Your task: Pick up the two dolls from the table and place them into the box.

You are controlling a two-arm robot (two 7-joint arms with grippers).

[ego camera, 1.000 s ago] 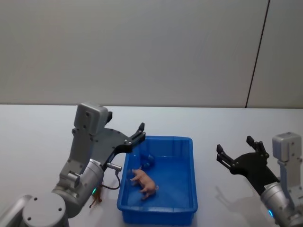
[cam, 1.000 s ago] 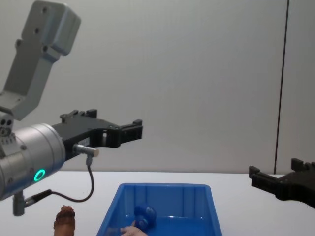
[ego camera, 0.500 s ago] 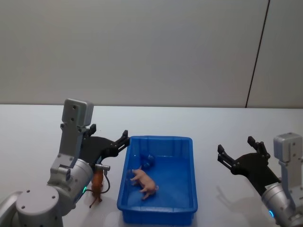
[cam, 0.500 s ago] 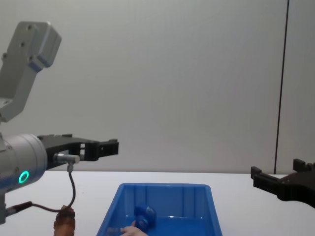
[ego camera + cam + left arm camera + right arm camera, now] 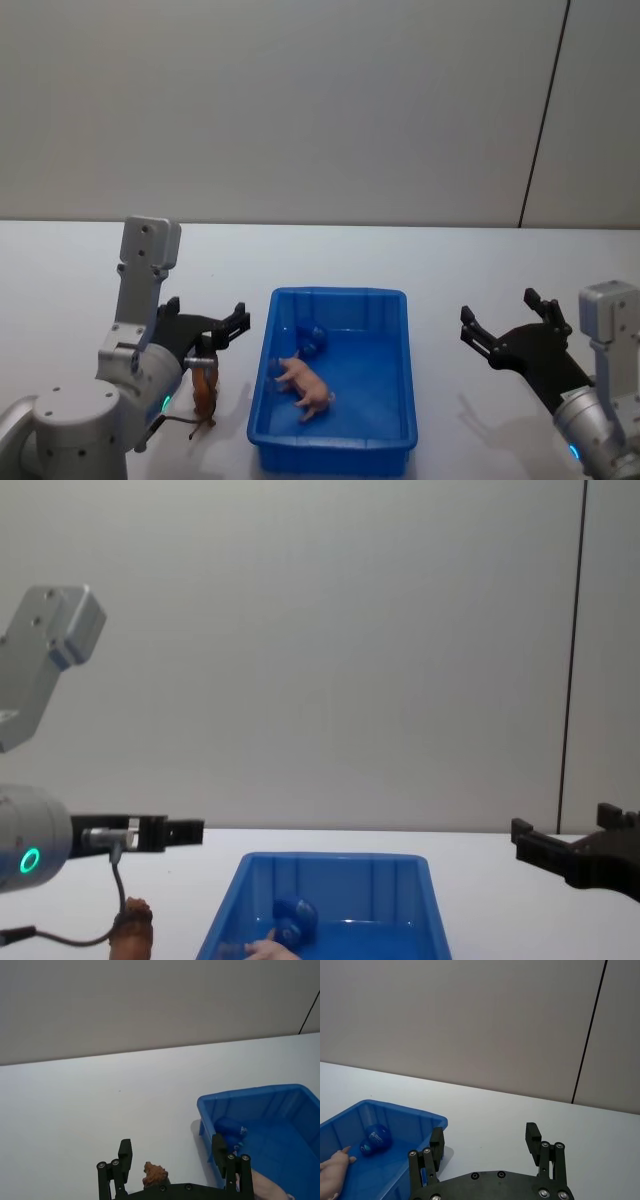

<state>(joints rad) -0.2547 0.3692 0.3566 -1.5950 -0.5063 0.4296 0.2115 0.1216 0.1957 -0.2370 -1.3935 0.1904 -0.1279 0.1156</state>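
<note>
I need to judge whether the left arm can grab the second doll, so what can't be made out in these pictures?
- Brown doll: in the head view the left gripper and its cable cross it; the chest view's bottom edge cuts it off; the gripper body hides most of it in the left wrist view.
- Pink doll in the blue box: its features are too small to read.
- Right gripper: open, idle to the box's right.

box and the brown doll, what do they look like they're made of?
The box: looks like hard moulded plastic, bright blue with a slight gloss; its thick rim and ribbed inner wall suggest it.

The brown doll: probably rubber or soft plastic, matte, with a rough, bumpy surface seen in the left wrist view; too small to be sure. It stands on the table beside the box, beneath the open left gripper.
</note>
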